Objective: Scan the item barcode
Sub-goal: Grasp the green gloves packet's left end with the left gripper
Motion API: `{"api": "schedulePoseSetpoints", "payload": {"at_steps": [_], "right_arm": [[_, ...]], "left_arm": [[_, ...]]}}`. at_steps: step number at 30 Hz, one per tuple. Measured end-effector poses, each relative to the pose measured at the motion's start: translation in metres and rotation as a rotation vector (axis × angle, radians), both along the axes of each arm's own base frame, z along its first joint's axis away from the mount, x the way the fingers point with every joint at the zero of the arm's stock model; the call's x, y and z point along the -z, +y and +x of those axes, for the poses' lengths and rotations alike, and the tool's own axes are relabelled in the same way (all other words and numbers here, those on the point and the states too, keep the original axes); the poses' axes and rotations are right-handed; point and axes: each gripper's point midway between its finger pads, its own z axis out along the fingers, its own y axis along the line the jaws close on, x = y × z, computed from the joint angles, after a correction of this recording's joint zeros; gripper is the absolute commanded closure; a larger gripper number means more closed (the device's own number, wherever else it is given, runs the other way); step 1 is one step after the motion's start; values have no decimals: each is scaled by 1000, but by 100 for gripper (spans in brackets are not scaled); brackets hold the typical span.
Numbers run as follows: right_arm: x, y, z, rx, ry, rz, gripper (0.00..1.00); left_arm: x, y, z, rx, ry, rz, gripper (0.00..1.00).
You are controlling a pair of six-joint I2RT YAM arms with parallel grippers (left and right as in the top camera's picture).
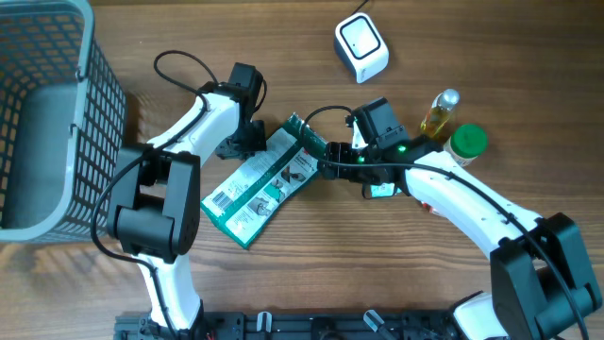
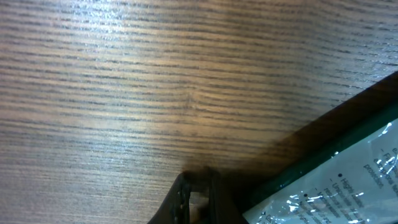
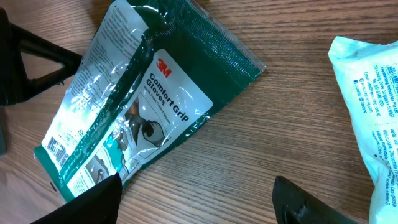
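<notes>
My left hand point(image 1: 243, 142) is pressed together and holds nothing. Its tips are down near the counter point(image 2: 155, 74), just beside the green glove packet point(image 1: 260, 184). The packet lies flat between my two hands, with its barcode point(image 1: 219, 200) face up at the end far from my right hand point(image 3: 196, 190). That hand stands apart and empty. The packet lies just ahead of one of its fingers, and a white pouch point(image 3: 373, 93) lies out past the other.
</notes>
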Motion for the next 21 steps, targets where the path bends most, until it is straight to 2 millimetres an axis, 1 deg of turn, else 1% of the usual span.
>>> {"api": "schedulePoseSetpoints", "payload": {"at_steps": [4, 6, 8, 9, 11, 15, 21], "right_arm": [[0, 0, 0, 0, -1, 0, 22], [0, 0, 0, 0, -1, 1, 22], [0, 0, 0, 0, -1, 1, 22], [0, 0, 0, 0, -1, 1, 22], [0, 0, 0, 0, -1, 1, 22], [0, 0, 0, 0, -1, 1, 22], [0, 0, 0, 0, -1, 1, 22]], "left_arm": [[-1, 3, -6, -16, 27, 0, 96], [-3, 4, -6, -21, 26, -4, 96], [-8, 3, -3, -30, 11, -9, 96], [-15, 2, 1, -33, -13, -18, 96], [-23, 1, 5, -39, -35, -26, 95], [-24, -1, 5, -44, -36, -38, 93], [-24, -11, 2, -36, -23, -81, 94]]}}
